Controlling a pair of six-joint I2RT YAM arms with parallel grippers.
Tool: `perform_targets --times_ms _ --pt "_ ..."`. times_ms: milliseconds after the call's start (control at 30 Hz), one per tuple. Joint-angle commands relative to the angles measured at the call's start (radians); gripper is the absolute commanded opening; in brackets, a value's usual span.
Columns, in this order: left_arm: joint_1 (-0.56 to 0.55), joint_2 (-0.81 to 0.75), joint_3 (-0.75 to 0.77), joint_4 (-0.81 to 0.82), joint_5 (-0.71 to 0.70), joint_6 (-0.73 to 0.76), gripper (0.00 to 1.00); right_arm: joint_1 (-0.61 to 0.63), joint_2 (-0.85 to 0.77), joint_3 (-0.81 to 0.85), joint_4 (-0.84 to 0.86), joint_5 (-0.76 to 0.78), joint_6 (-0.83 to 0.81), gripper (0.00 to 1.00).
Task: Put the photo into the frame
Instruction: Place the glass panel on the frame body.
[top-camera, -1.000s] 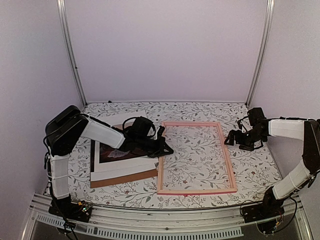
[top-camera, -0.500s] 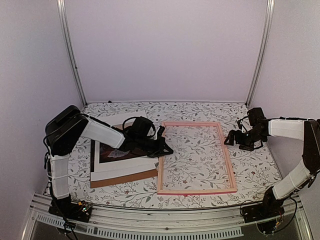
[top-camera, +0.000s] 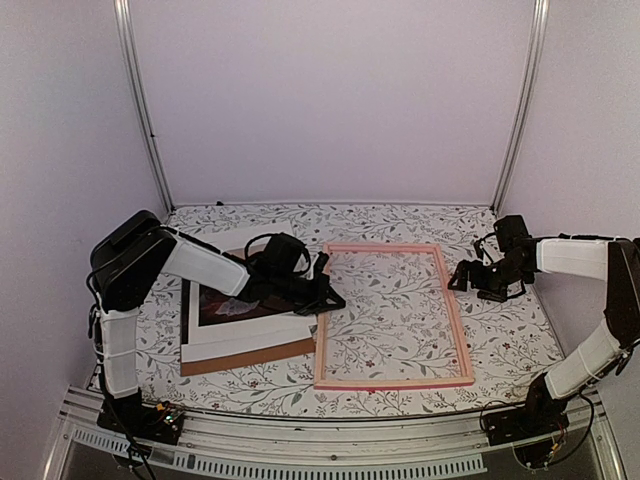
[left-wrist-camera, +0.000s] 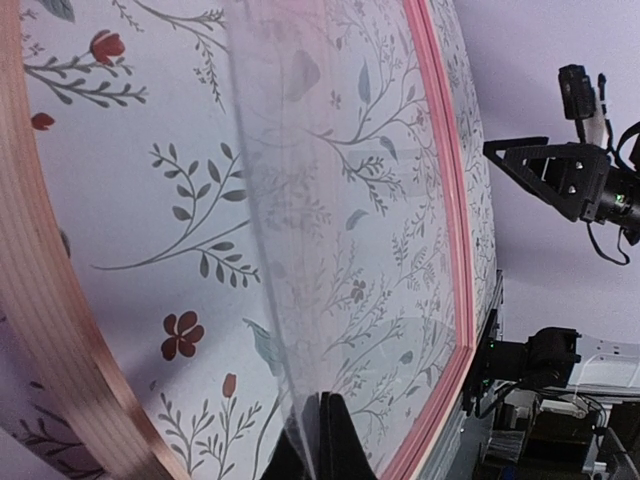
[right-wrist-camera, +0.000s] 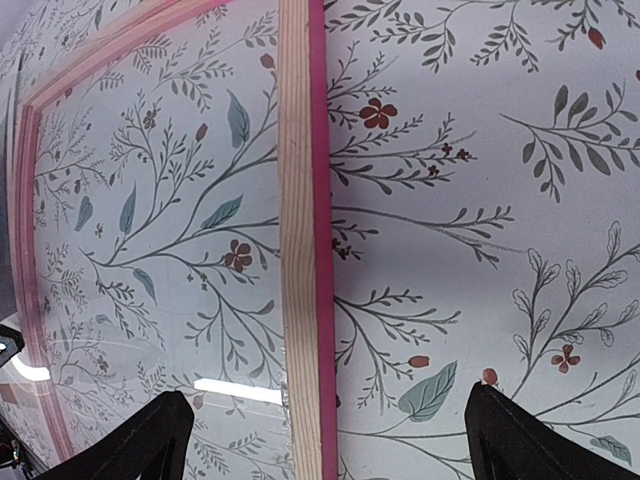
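Note:
The pink frame (top-camera: 455, 310) lies flat at the table's middle, and the floral cloth shows through it. A clear pane (left-wrist-camera: 330, 250) rests in it, tilted up at the left rail. My left gripper (top-camera: 333, 297) is shut on that pane's edge; in the left wrist view the gripper (left-wrist-camera: 325, 425) pinches the sheet. The photo (top-camera: 232, 306) lies at the left in a stack, partly hidden under my left arm. My right gripper (top-camera: 459, 279) is open over the frame's right rail (right-wrist-camera: 300, 250), one finger on each side and apart from it.
The photo's stack also holds white card (top-camera: 250, 335) and a brown backing board (top-camera: 240, 358) at the bottom. Metal posts (top-camera: 145, 110) stand at the back corners. The table's near edge rail (top-camera: 320, 440) runs along the front.

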Motion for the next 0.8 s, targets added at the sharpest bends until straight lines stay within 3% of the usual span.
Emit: perform_targets --times_ms 0,767 --pt "0.004 0.003 0.018 -0.028 0.016 0.03 0.0 0.006 0.012 -0.01 0.016 0.006 0.007 0.99" --pt "-0.012 0.027 0.04 -0.025 0.022 0.024 0.0 0.043 0.048 -0.023 0.049 -0.011 0.022 0.99"
